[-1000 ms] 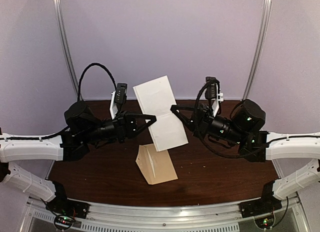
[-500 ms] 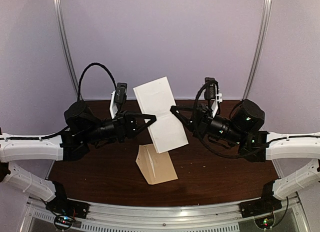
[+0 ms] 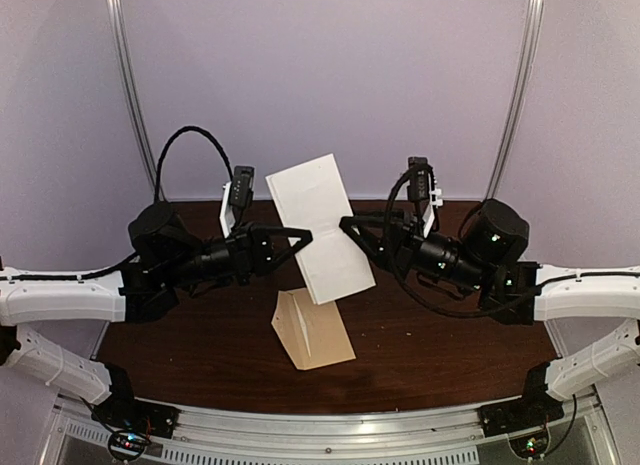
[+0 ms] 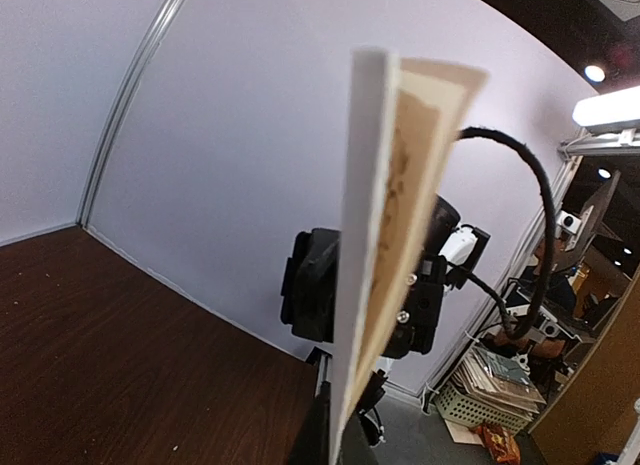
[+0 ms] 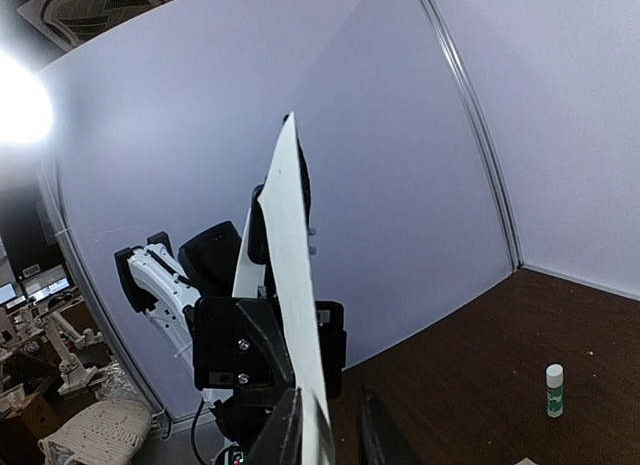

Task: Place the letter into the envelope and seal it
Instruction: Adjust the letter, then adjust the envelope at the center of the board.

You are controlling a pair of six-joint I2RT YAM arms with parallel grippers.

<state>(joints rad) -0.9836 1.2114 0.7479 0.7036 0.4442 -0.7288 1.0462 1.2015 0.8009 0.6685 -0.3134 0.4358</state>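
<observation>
Since a second ago, a small shift on the right side only: right gripper [image 3: 347,227] a touch lower and nearer the centre, jaws now standing slightly apart. No visible change to letter, envelope or left gripper

Holds the letter [image 3: 318,225] in mid-air above the table [image 3: 190,355], tilted, upper end leaning toward the back wall, plain white face turned to the overhead camera. Pinches its left edge with the left gripper [image 3: 306,237], jaws pressed tight on the sheet. Meets its right edge with the right gripper, fingers straddling the paper. From the right wrist camera, same sheet [image 5: 285,285] seen edge-on, lying against one finger [image 5: 283,437] and clear of the other: spread a little, not clamping. From the left wrist camera, sheet [image 4: 372,245] edge-on as well, cream face with dark border on one side, white on the other; own fingers barely in view at the bottom

Leaves the envelope [image 3: 314,330] flat on the table, between the two arms, just nearer the bases than the raised letter and apart from it; tan, with one long fold along its left side. Touched by neither gripper

Shows a small white tube [image 5: 553,389] upright on the table at the right of the right wrist view
</observation>
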